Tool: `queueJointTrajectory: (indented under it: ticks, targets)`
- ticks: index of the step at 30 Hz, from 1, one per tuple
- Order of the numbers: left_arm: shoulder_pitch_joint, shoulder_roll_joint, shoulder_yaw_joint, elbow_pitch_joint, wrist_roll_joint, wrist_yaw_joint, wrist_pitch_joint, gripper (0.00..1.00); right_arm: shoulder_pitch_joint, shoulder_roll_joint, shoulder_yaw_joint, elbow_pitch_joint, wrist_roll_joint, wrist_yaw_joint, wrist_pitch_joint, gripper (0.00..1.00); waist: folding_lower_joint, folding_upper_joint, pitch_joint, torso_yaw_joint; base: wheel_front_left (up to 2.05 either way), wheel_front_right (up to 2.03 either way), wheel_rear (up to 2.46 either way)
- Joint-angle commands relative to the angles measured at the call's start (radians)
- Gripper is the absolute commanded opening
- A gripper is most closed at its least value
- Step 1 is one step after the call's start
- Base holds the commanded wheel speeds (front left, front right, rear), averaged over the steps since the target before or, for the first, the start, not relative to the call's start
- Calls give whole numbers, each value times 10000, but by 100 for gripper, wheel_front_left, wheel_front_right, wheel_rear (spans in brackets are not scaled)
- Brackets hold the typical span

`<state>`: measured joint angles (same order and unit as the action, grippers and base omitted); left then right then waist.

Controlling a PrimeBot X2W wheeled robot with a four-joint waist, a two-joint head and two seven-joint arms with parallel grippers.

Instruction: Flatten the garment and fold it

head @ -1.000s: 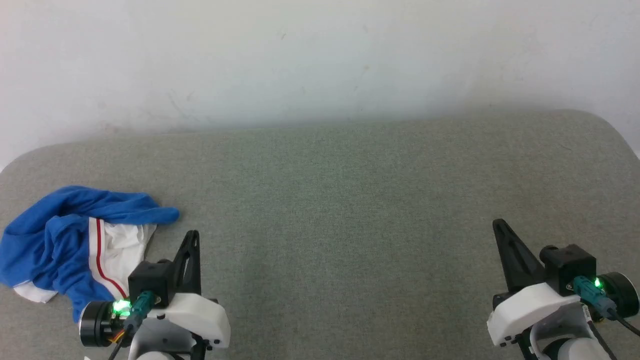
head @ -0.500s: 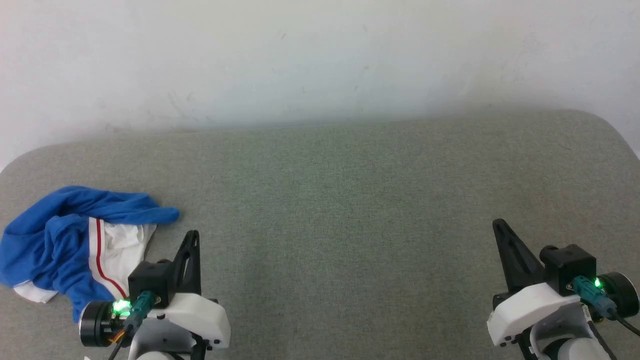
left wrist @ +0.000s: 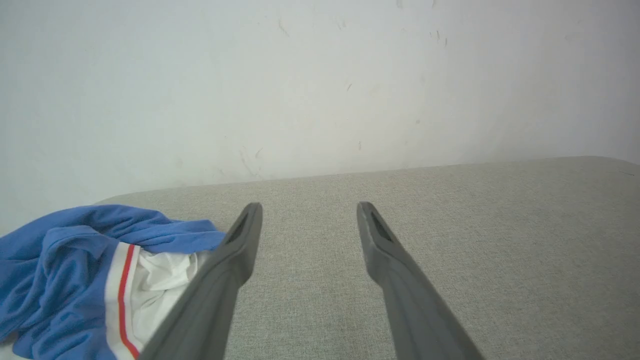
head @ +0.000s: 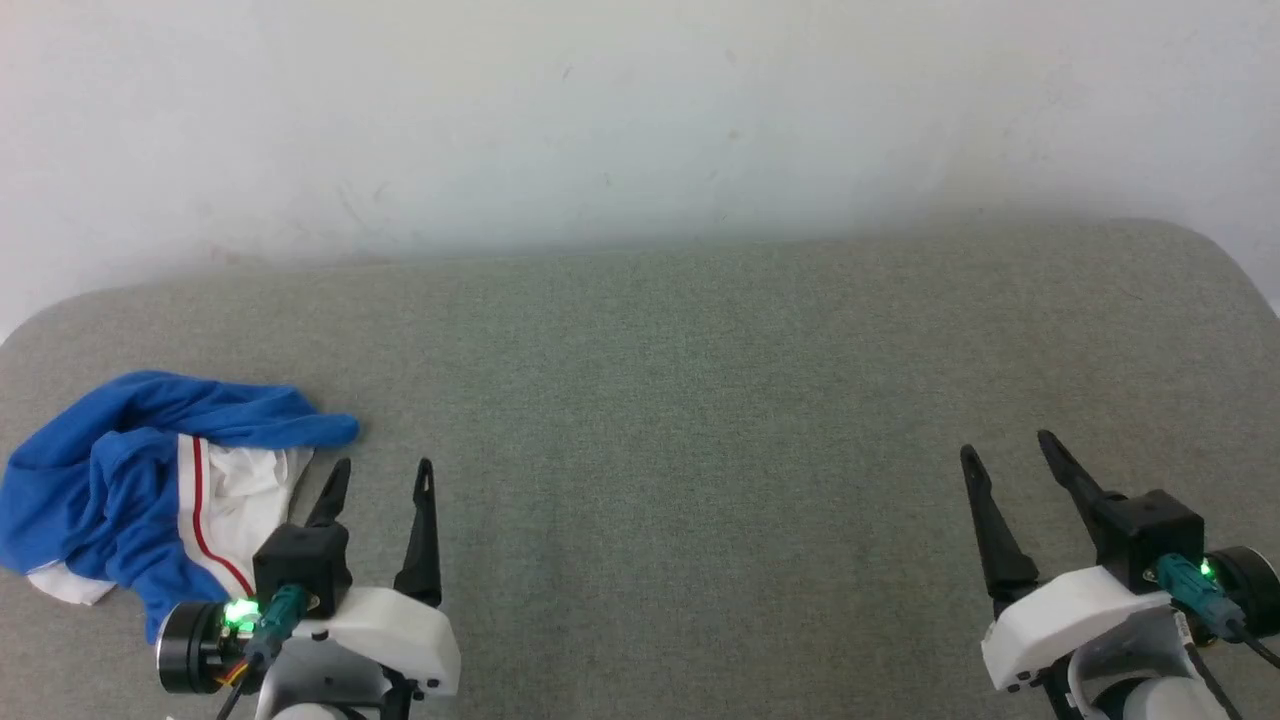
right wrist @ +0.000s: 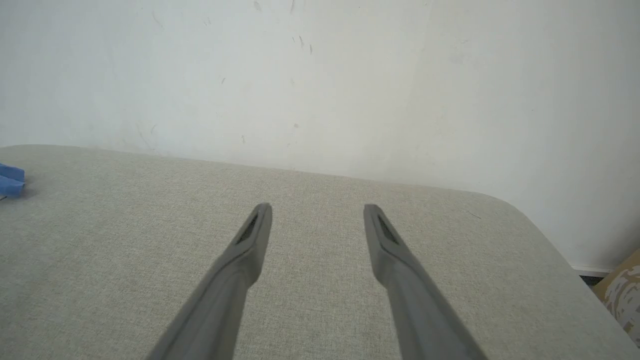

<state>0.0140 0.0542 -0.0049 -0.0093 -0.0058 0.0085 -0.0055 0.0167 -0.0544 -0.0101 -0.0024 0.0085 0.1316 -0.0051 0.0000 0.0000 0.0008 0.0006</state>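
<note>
Gaping empty, left end effector (head: 384,465) just beside crumpled garment (head: 110,470); right end effector (head: 1006,443) likewise, well apart.

Soft cloth garment (head: 110,470), matt woven tabletop (head: 680,400)

No legible text, labels or numbers in any view. Shirt (head: 90,470) is bunched up: its folds show blue cloth and a white band with a red stripe, no readable lettering. Box corner (right wrist: 622,295) has a mottled print, too blurred to read.
</note>
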Motion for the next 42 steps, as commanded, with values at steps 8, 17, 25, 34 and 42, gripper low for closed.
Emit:
queueJointTrajectory:
  ticks: [8,17,25,34,42]
  targets:
    - [210,-5,59,-238,-168,-19,-261,100,102,5,-315,-76,166,-1,-270,100,0,0,41,26,0,0,0]
    - [301,-8,105,-401,-271,4,-448,100,139,8,-566,-180,208,-2,-457,100,0,0,125,132,0,0,0]
    - [351,-10,166,-572,-401,131,-596,100,167,10,-729,-278,188,-2,-604,100,0,0,220,322,0,0,0]
    - [429,-13,211,-704,-567,271,-784,100,237,13,-719,-275,125,-3,-792,100,0,0,282,740,0,0,0]
    - [556,-15,195,-759,-692,301,-951,100,254,16,-699,-221,46,-4,-958,100,0,0,265,1281,0,0,0]
